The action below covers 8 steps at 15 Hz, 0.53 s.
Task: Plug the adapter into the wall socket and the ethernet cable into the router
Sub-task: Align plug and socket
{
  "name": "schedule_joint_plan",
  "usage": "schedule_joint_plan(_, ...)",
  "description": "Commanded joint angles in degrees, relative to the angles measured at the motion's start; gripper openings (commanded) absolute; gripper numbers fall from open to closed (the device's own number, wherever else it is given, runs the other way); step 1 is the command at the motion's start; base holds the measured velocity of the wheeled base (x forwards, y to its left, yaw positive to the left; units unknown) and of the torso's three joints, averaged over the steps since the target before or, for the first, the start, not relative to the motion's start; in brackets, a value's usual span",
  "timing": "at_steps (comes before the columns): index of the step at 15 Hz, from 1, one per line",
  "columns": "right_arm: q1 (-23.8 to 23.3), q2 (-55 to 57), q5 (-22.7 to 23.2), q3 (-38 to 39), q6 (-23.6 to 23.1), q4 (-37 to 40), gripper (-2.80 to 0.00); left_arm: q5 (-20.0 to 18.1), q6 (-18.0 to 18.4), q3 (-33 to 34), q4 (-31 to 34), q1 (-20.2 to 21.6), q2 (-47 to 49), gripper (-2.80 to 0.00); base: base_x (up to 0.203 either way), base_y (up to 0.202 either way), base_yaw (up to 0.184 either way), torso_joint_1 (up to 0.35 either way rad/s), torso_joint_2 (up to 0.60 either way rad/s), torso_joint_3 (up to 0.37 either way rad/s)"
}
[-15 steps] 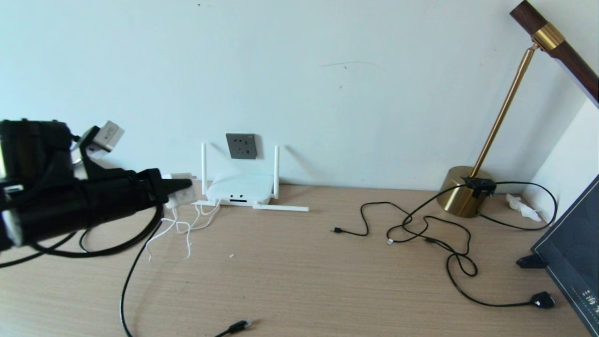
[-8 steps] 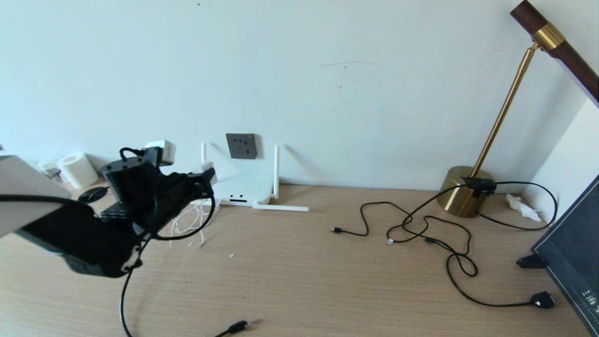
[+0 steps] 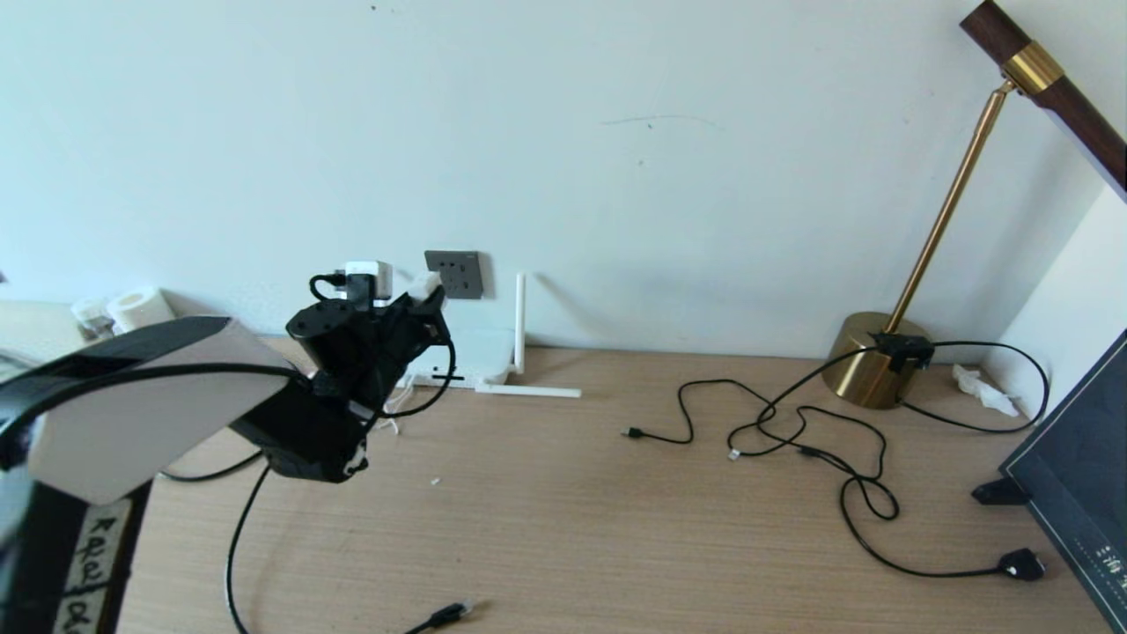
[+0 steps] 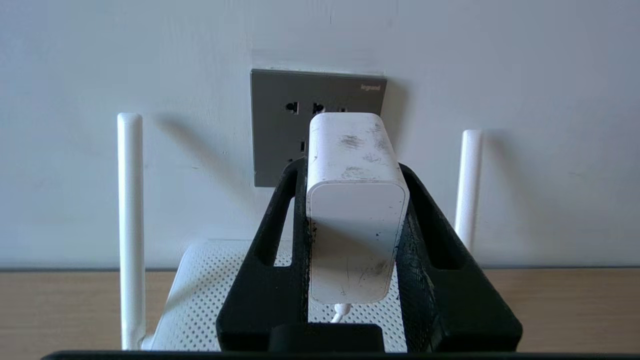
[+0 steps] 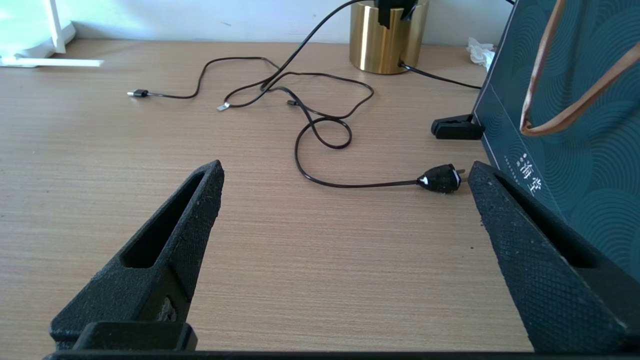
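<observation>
1. My right gripper [image 5: 345, 210] sits low over the desk [image 5: 280, 270], fingers spread wide, holding nothing.
2. The ethernet cable [image 3: 445, 613] plug lies loose at the desk's near edge.
3. My left gripper [image 4: 357, 210] pinches the adapter [image 4: 355, 200], raised above the router [image 4: 200, 295].
4. The adapter's front sits just short of the wall socket [image 4: 280, 130]; I can't tell whether they touch.

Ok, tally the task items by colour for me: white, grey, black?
White: 2, the adapter in the left gripper, and the router.
Grey: 1, the wall socket.
Black: 1, the ethernet cable.
Total: 4.
</observation>
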Motion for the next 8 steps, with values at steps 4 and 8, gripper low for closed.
schedule_joint_plan(4,0.02,0.09,0.00,0.00,0.03,-0.02,0.00,0.24,1.05,-4.59,-3.38,-0.12,6.55,-2.80,0.000,0.000,0.000,0.000,0.00,0.000)
schedule_joint_plan(8,0.02,0.09,0.00,0.00,0.03,-0.02,0.00,-0.18,1.14,-5.11,-2.39,-0.12,6.97,-2.80,0.000,0.000,0.000,0.000,0.00,0.000)
